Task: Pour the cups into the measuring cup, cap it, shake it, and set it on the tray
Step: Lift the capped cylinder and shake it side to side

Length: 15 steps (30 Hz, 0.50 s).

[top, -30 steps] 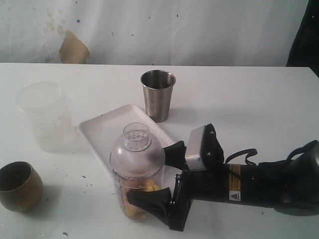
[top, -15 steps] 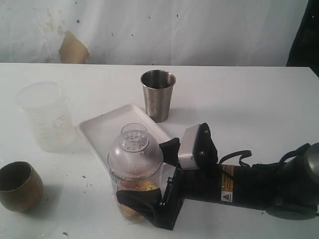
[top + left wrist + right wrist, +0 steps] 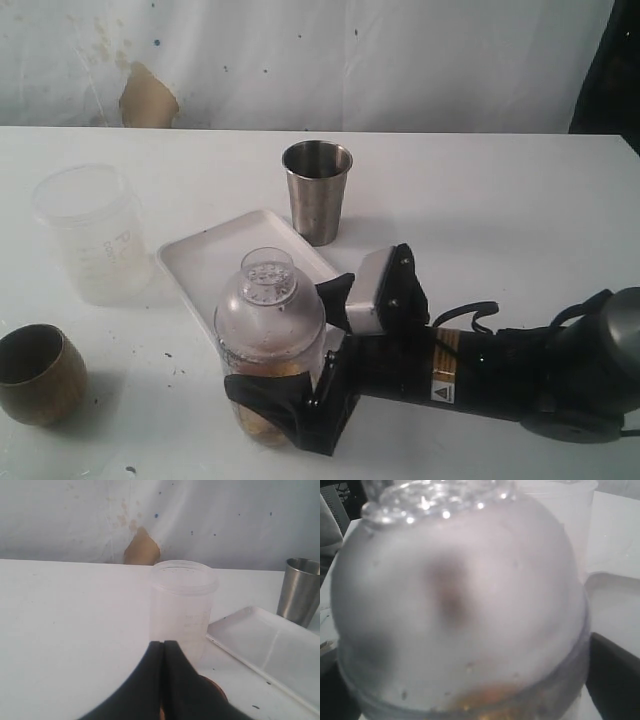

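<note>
**Change of state.** Against the frames of a second ago, the right gripper (image 3: 285,345) and its arm have shifted a little toward the left of the exterior view, nudging the measuring cup (image 3: 268,372) along; the cup's neck now sits slightly further left in the frame; no other item has moved. We judge this to be the lead-up to the shake or the carry to the tray (image 3: 215,258), since the domed cap (image 3: 270,312) is already fitted; we cannot tell whether the base is clear of the table.

**Tool state.** The right gripper is open around the measuring cup's body, one dark finger (image 3: 335,298) behind and one in front; the left gripper (image 3: 163,652) has its fingers pressed together on nothing.

**Location.** The measuring cup stands at lower centre of the exterior view, overlapping the tray's near edge; it is not yet on the tray.

**Containers.**
- Measuring cup: yellow-orange material (image 3: 262,418) in the lower part; the right wrist view shows the same colour under the cap (image 3: 460,605).
- Steel tumbler (image 3: 317,192), upper centre, behind the tray: nothing visible inside.
- Brass cup (image 3: 38,372), lower left: interior dark, apparently empty.
- Frosted jar (image 3: 90,235), left: apparently empty.
- Tray: bare.
</note>
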Each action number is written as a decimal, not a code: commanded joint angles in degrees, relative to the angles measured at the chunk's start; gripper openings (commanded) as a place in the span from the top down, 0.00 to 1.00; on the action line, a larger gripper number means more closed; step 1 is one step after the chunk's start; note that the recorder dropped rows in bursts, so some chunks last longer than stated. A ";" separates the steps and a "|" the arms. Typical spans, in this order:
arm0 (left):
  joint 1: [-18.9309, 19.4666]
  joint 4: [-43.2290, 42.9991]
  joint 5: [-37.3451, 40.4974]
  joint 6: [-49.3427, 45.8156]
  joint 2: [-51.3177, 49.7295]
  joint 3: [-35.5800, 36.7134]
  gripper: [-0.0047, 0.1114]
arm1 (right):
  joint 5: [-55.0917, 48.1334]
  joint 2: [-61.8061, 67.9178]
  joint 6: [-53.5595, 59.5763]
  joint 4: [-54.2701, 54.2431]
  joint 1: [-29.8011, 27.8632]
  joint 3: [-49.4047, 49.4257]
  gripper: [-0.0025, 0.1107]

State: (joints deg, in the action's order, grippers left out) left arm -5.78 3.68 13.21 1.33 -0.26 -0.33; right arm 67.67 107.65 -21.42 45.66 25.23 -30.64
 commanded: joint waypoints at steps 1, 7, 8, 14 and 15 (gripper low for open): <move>-0.20 -0.29 0.09 -0.06 0.26 0.33 0.96 | -5.98 -0.14 0.64 -2.09 3.16 -2.30 0.13; -0.20 -0.29 0.09 -0.06 0.26 0.33 0.96 | -8.88 -0.14 0.00 -2.63 4.08 -3.57 0.35; -0.20 -0.29 0.09 -0.06 0.26 0.33 0.96 | -8.88 -0.14 0.00 -2.48 4.08 -3.57 0.43; -0.20 -0.29 0.09 -0.06 0.26 0.33 0.96 | -8.88 -0.26 -1.81 -2.23 4.08 -3.57 0.97; -0.20 -0.29 0.09 -0.06 0.26 0.33 0.96 | -8.88 -0.50 -1.96 -2.23 4.08 -3.57 0.97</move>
State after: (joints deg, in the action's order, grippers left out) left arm -5.78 3.53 13.21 1.33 -0.26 -0.33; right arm 59.63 107.65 -22.28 43.47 29.17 -33.98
